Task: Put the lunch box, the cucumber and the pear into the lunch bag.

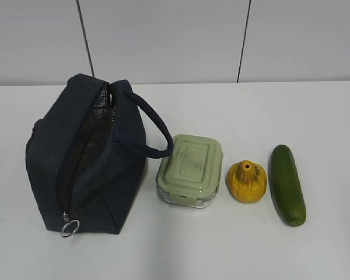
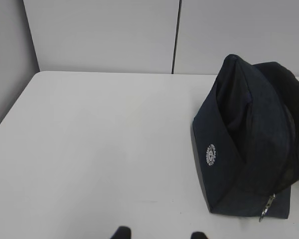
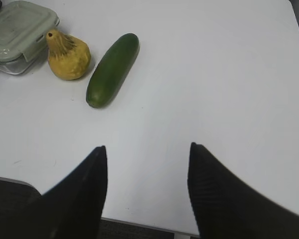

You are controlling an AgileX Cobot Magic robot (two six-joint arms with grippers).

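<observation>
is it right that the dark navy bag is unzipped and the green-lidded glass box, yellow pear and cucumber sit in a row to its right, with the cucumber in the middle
Not quite. The exterior view shows the small lumpy yellow pear in the middle, between the clear glass lunch box with the sage-green lid and the long dark green cucumber, which lies at the far right. The dark navy fabric lunch bag is indeed unzipped, left of the row.

Bare tabletop (image 3: 214, 89) lies ahead of the right claw (image 3: 147, 149); the cucumber (image 3: 112, 68) stands ahead-left. Ahead-right of the left claw (image 2: 159, 234), the lunch bag (image 2: 249, 144) blocks passage.
</observation>
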